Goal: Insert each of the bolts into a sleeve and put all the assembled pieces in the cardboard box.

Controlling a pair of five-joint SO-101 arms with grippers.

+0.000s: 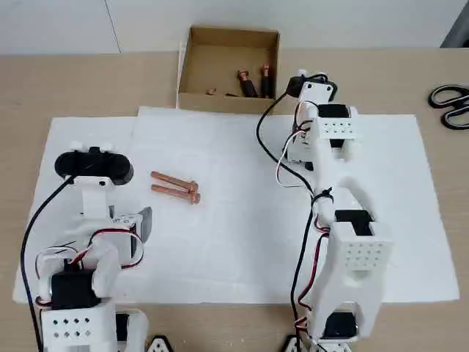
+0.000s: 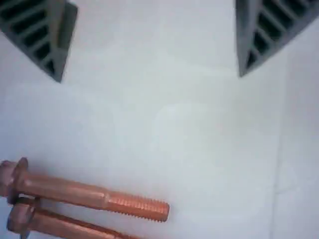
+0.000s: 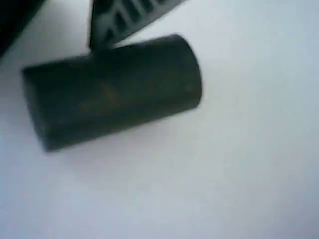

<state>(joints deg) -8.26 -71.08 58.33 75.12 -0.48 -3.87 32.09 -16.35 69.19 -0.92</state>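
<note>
Lying apart from parted left fingers [image 2: 42, 32]: bolts [image 2: 75, 191]

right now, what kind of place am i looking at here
Probably a lab or hobby workbench set up for robot practice: a wooden table covered with a white sheet, a cardboard box for parts, and scissors left off to one side.
</note>
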